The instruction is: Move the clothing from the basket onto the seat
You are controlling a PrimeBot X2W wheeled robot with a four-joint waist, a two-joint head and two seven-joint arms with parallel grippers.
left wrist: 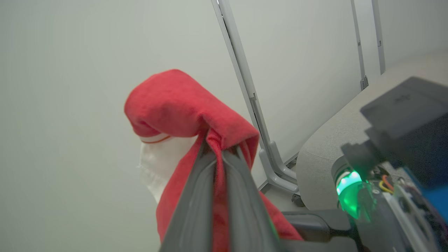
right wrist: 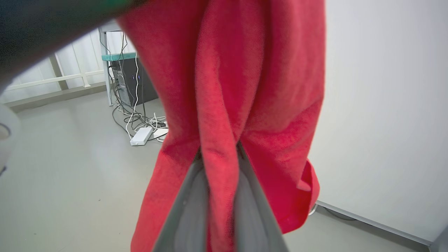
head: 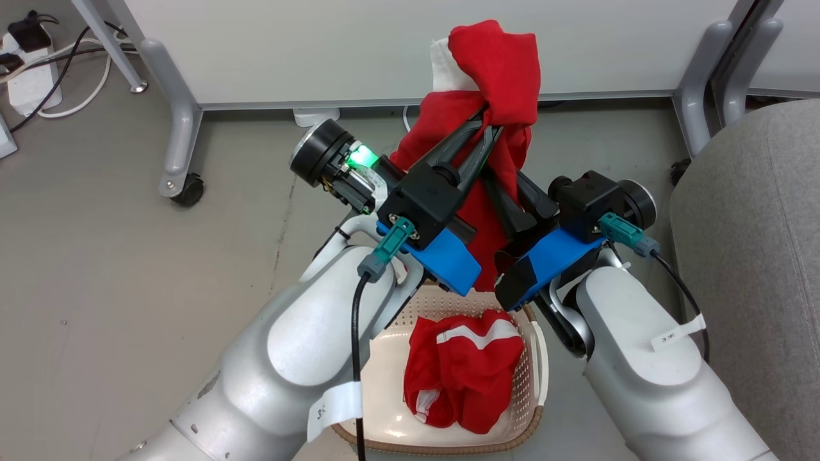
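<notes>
A plain red garment (head: 496, 70) hangs raised above the basket, with a white patch at its top left. My left gripper (head: 490, 125) is shut on a fold near its top, seen close up in the left wrist view (left wrist: 218, 145). My right gripper (right wrist: 218, 150) is shut on the same cloth (right wrist: 245, 70) lower down, its tips buried in red fabric. The red garment with white stripes (head: 461, 371) lies bunched in the cream perforated basket (head: 384, 384) below my arms. The grey seat (head: 749, 256) stands at the right.
White partition panels on grey legs with casters (head: 179, 128) close off the back. A power strip with cables (head: 32, 70) lies on the floor at the far left. Bare grey floor stretches to the left of the basket.
</notes>
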